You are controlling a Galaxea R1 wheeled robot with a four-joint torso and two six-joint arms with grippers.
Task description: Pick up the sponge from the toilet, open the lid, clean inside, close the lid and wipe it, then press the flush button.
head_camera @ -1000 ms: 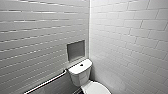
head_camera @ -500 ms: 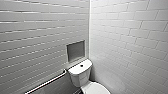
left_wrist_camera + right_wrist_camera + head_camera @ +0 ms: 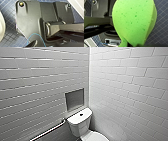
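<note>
My right gripper (image 3: 133,45) is clamped tight on the sponge's (image 3: 134,21) narrow waist, fat rounded end bulging out past it, dark tiled floor (image 3: 160,32) beneath.

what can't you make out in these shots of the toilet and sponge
Head view: the lid is cut off by the bottom edge; open or shut is unclear.
Head view: the flush button is a tiny dark dot on the toilet; no detail.
Right wrist view: the sponge runs past the picture's edges and hides much of the floor.
Left wrist view: a white curved surface is cut off at the edge; unidentifiable.
</note>
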